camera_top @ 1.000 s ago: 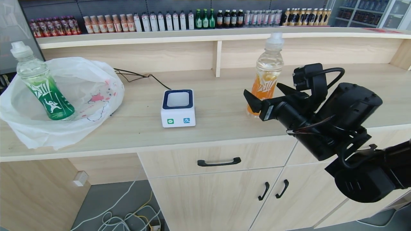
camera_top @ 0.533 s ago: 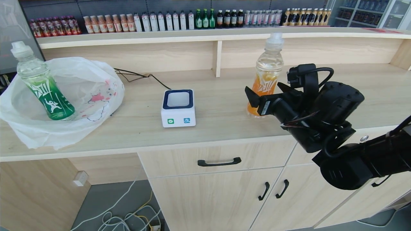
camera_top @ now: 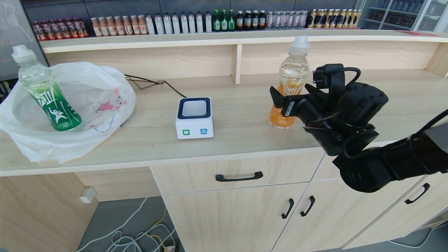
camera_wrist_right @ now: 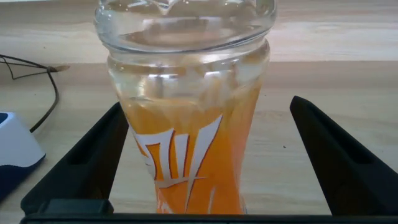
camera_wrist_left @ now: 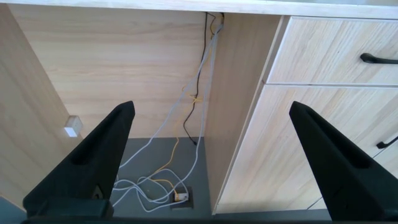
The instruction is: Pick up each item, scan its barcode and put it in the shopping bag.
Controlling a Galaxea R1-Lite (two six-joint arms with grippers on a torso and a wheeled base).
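Observation:
An orange-labelled bottle [camera_top: 290,82] stands upright on the wooden counter [camera_top: 241,115], right of centre. My right gripper [camera_top: 292,96] is open around its lower half, one finger on each side; in the right wrist view the bottle [camera_wrist_right: 186,124] sits between the two dark fingers [camera_wrist_right: 87,168]. A white scanner [camera_top: 194,118] with a dark-rimmed window sits mid-counter. At the left, a white plastic shopping bag [camera_top: 101,101] holds a green-labelled bottle [camera_top: 45,91] leaning upright. My left gripper [camera_wrist_left: 211,162] hangs open below the counter, facing cabinet fronts and floor cables.
A raised shelf [camera_top: 238,38] with a divider runs along the counter's back, and rows of bottles [camera_top: 196,21] line the wall behind. A black cable [camera_top: 154,84] trails from the scanner toward the bag. Drawers and doors [camera_top: 241,196] sit under the counter.
My right arm has moved forward, bringing its open fingers from in front of the orange bottle to either side of it. The bottle, scanner and bag have not moved.

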